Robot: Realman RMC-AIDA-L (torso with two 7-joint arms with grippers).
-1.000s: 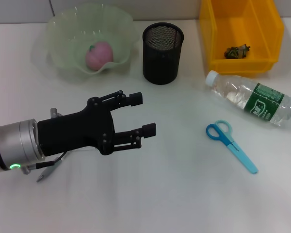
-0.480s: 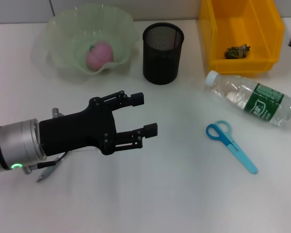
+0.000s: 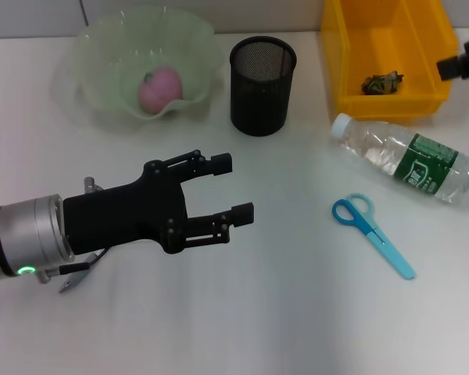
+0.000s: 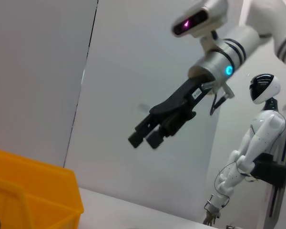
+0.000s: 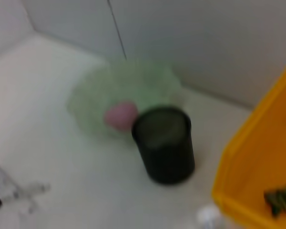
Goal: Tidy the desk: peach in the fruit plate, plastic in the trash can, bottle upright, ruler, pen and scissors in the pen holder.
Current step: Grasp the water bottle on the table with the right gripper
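My left gripper (image 3: 233, 188) hangs open over the bare middle of the desk, holding nothing. The pink peach (image 3: 160, 87) lies in the pale green fruit plate (image 3: 102, 39). Beside it stands the black mesh pen holder (image 3: 263, 86). A crumpled piece of plastic (image 3: 383, 82) sits in the yellow trash can (image 3: 422, 101). The bottle (image 3: 406, 160) lies on its side, with the blue scissors (image 3: 371, 233) flat below it. A grey pen (image 3: 76, 275) pokes out from under my left arm. The ruler is out of view. My right gripper (image 3: 461, 64) shows at the right edge, over the trash can.
In the right wrist view the pen holder (image 5: 164, 143), the fruit plate (image 5: 86, 102) and the trash can (image 5: 257, 167) lie below that arm. The left wrist view shows my right gripper (image 4: 145, 138) in the air before a grey wall.
My right gripper has come into the head view at the top right edge and moved leftward. The left gripper has barely shifted and stays open.
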